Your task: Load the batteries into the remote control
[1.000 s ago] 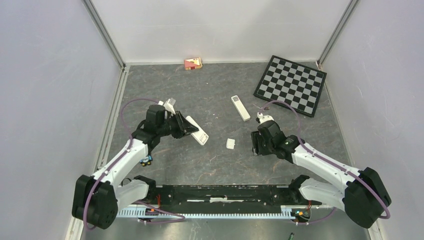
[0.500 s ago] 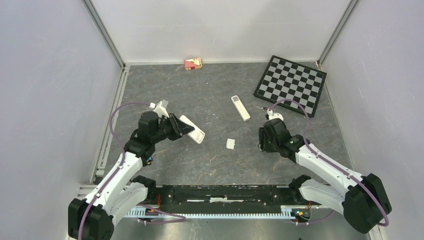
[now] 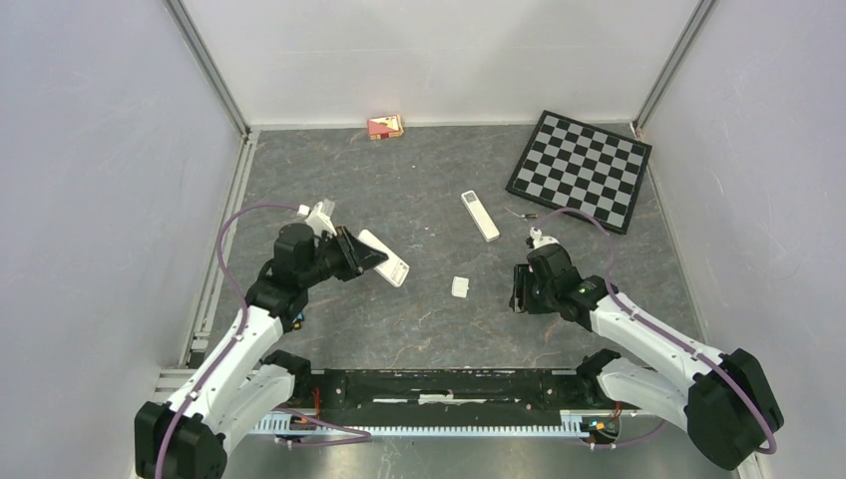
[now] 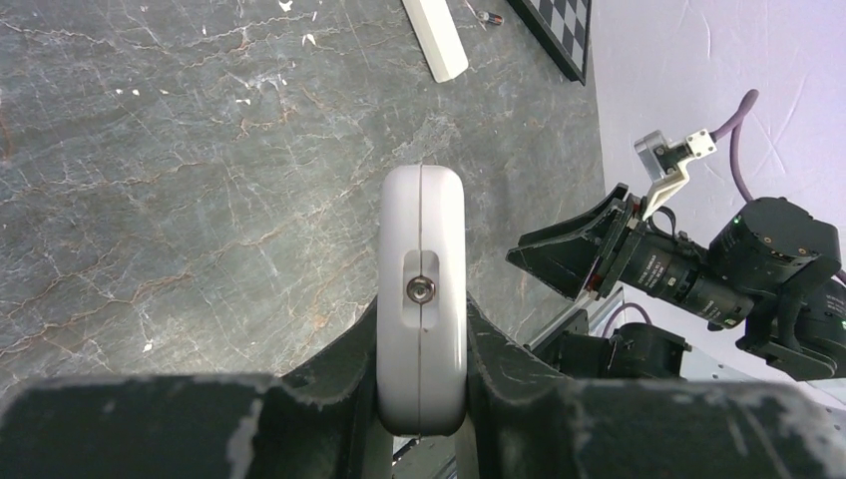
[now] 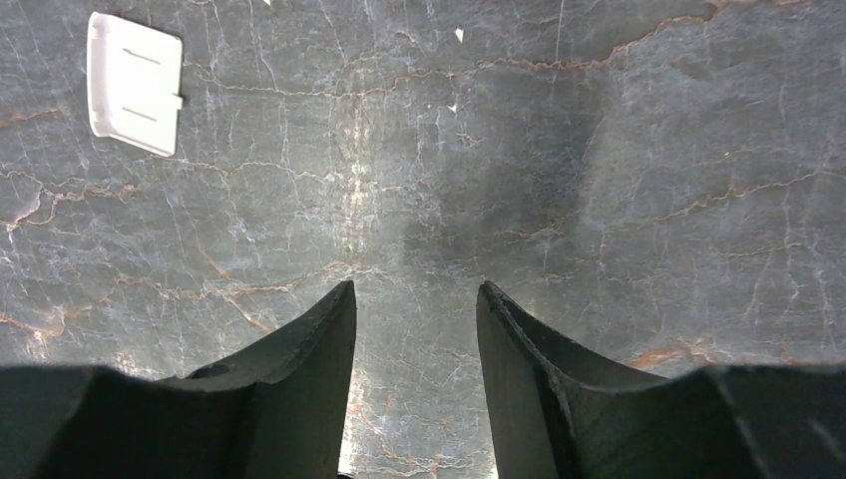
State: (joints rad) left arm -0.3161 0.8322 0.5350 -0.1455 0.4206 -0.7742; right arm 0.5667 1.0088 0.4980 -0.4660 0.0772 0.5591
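Left gripper [image 4: 421, 324] is clenched on a white remote control [image 4: 421, 259], one finger on each long side, with the emitter end facing back towards the wrist. From above it sits left of centre, angled across the table [image 3: 419, 180]. I cannot tell whether the remote is lifted or resting on the surface, nor which way its battery bay faces.

Right gripper [image 5: 416, 299] hangs low over bare stone right of centre, its fingers spread with nothing between them. The battery cover [image 5: 135, 83], a small white plate, lies flat to its left, between the two arms.

A second white remote [image 3: 480, 215] lies further back, near centre. Just right of it, off the near-left corner of the chessboard [image 3: 579, 170], is a small screwdriver. I find no batteries. A small red box [image 3: 385, 127] sits at the far wall.

Step, as judged: the cover is off and the remote is held ready, but no battery has been fetched yet.

The next move calls for the right gripper to reach a battery and come down low over it. It then needs a centred pinch across the thin body. The risk is that the cylinder rolls or slips on the smooth stone. After that comes alignment with the bay and the polarity.
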